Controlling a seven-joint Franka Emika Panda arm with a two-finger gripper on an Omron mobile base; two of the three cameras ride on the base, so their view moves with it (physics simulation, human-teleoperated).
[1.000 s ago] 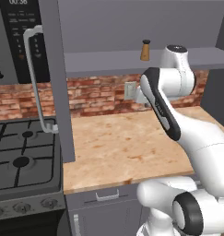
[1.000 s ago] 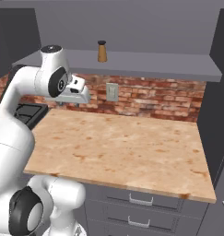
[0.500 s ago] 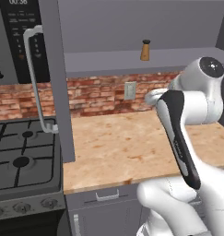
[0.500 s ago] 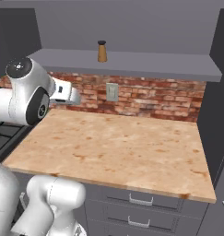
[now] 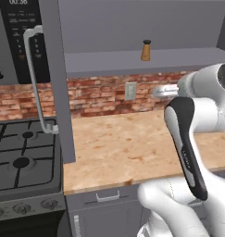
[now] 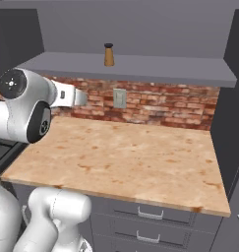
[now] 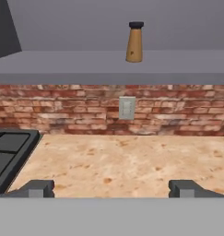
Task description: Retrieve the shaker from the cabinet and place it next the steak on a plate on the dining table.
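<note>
Shaker (image 7: 134, 42), tapered tan wood with a dark cap, is positioned upright on the flat grey shelf (image 7: 62, 62) of the open cabinet (image 5: 56, 83). A mottled wood-grain counter (image 6: 126, 162) and a red brick backsplash (image 7: 62, 108) are located below. The tool (image 7: 111, 188) is held with its fingers wide apart, nothing between them, well apart from the shaker.

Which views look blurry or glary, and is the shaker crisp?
Hand view: flat even light, no glare, shaker crisp against the grey cabinet shelf. Left base view: soft, shaker small. Right base view: likewise soft, faint shading under the shelf.
</note>
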